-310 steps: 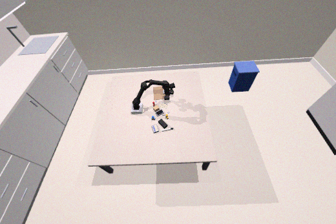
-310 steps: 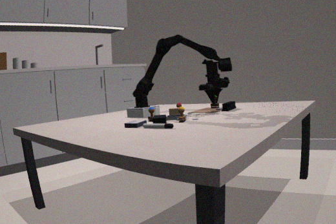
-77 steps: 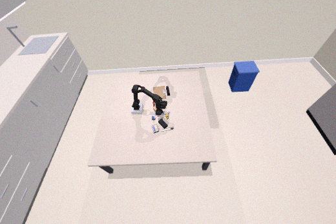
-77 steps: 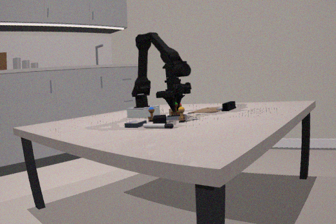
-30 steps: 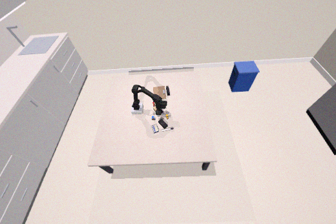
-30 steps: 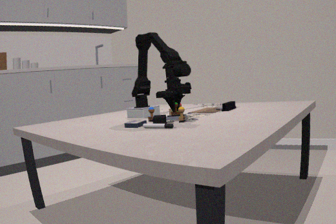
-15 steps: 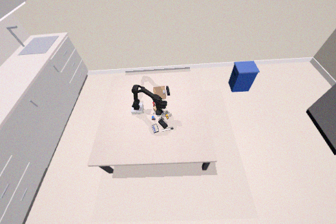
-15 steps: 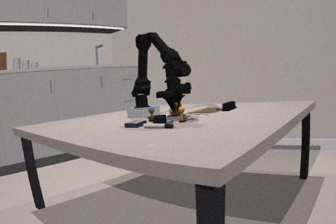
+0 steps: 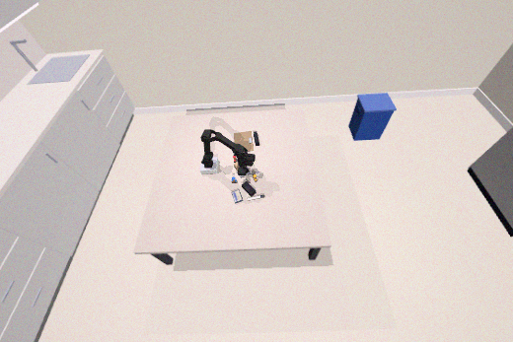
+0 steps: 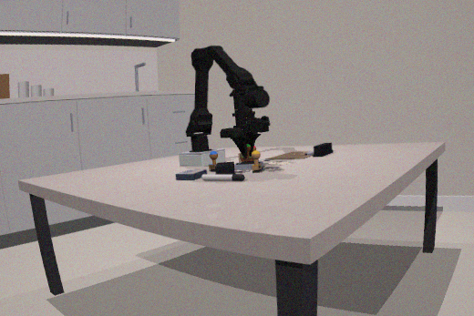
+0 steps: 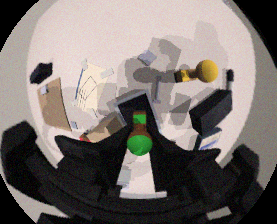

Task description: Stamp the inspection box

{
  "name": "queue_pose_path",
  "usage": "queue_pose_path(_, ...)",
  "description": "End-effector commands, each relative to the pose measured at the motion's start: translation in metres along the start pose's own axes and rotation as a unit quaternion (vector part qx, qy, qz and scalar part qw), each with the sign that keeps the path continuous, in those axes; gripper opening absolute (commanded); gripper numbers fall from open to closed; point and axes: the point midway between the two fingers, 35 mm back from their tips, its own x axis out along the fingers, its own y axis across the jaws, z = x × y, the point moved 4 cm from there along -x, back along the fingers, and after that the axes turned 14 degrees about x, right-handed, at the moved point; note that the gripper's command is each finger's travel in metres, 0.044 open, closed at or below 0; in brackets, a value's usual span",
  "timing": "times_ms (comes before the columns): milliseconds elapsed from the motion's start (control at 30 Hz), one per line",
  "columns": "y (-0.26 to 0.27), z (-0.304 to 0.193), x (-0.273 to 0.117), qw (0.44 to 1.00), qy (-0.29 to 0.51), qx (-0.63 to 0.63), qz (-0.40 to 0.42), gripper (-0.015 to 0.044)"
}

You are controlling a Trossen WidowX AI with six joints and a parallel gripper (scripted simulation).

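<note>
Green-knobbed stamp (image 10: 248,147) (image 11: 139,144) gripped in jaws (image 9: 243,172) (image 10: 248,154), over ink pad (image 11: 150,106), yellow-knobbed stamp (image 9: 255,177) (image 10: 256,160) (image 11: 205,71) nearby, w/ blk block (image 9: 249,188) (image 10: 225,168) (image 11: 211,111).

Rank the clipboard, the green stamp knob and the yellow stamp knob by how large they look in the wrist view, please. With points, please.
1. Clipboard (image 11: 54,106)
2. Green knob (image 11: 139,145) and yellow knob (image 11: 207,71): too alike to rank

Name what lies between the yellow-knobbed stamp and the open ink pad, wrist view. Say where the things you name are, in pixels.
A small grey upright piece (image 11: 157,90) stands between yellow-knobbed stamp (image 11: 207,71) and ink pad (image 11: 127,104), wrist view.
</note>
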Motion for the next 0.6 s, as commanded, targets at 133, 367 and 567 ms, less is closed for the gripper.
queue_pose_path(133,0.0,0.0,-0.005,1.0,-0.001,0.0,-0.001,0.0)
queue_pose_path(367,0.0,0.0,-0.008,1.0,-0.001,0.0,-0.001,0.0)
queue_pose_path(567,0.0,0.001,-0.017,1.0,-0.001,0.0,-0.001,0.0)
